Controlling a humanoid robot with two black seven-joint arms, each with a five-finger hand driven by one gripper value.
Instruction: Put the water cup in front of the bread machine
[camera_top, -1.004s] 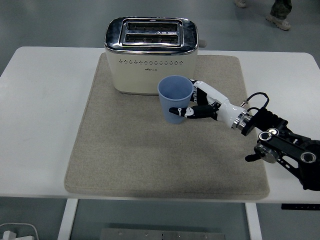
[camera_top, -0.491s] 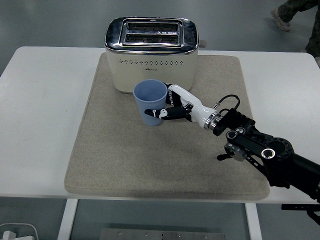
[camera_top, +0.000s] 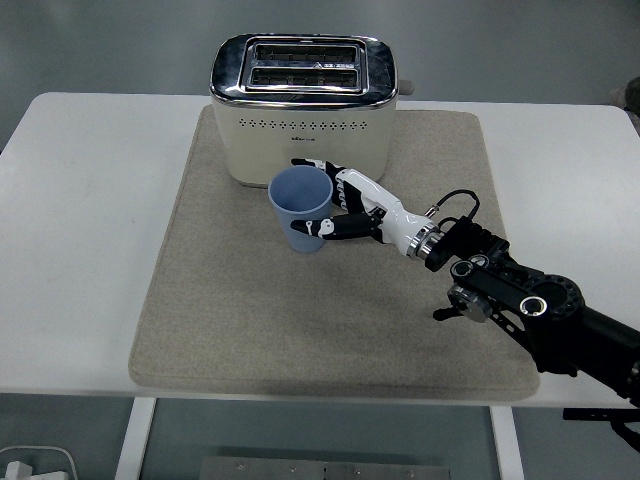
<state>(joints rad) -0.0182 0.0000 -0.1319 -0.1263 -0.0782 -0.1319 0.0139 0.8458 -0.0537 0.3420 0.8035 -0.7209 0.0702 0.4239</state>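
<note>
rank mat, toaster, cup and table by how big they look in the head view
1. table
2. mat
3. toaster
4. cup, standing within the open right hand
No close calls here.

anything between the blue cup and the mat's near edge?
Nothing. In the head view, only bare mat lies between the blue cup, standing within the open right hand, and that edge.

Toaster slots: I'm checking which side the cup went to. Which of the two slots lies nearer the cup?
The front slot, on the toaster's near side, facing the blue cup let go by the right hand; the other slot lies behind it.
</note>
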